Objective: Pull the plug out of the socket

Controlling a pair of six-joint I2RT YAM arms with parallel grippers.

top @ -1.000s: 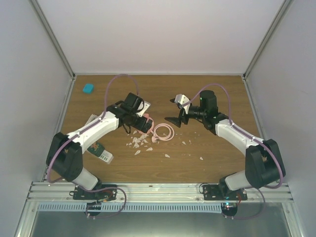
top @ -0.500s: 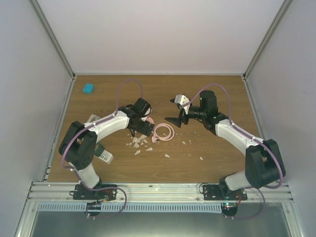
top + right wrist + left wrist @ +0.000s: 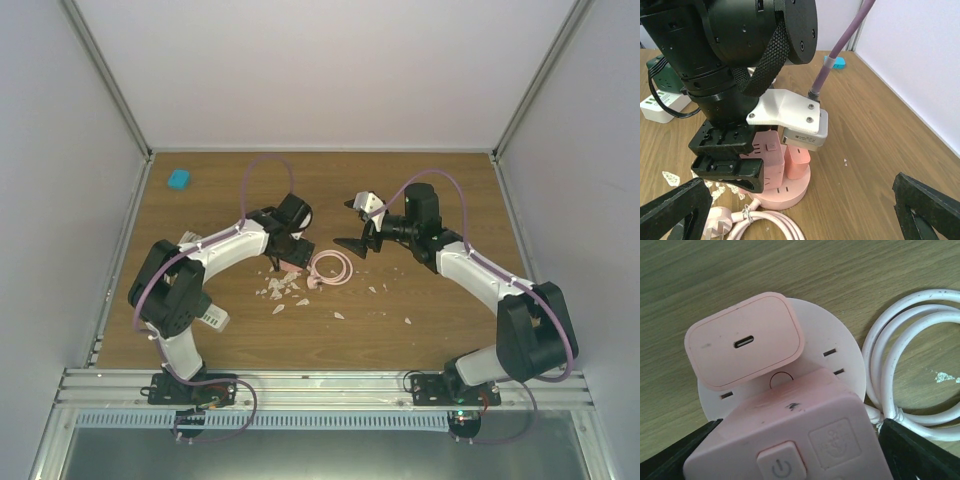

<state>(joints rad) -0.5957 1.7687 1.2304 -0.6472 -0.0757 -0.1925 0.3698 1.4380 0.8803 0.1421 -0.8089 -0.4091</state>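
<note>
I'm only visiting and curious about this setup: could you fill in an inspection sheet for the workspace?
Surface: brown wooden table, partly bare.
Job's things: pink rounded-square plug seated in round pink socket.
Clutter: white paper scraps; small teal block; green-and-white power strip.
Grippers: left gripper jaws closing around the socket's pink button block; right gripper open, empty.
Cables: pale pink coiled cord; purple arm cable.
Surroundings: plain white walls.

It was a lab test cell: plain white walls [image 3: 330, 70] and an aluminium rail [image 3: 320, 380] boxed in a wooden table [image 3: 330, 175].
</note>
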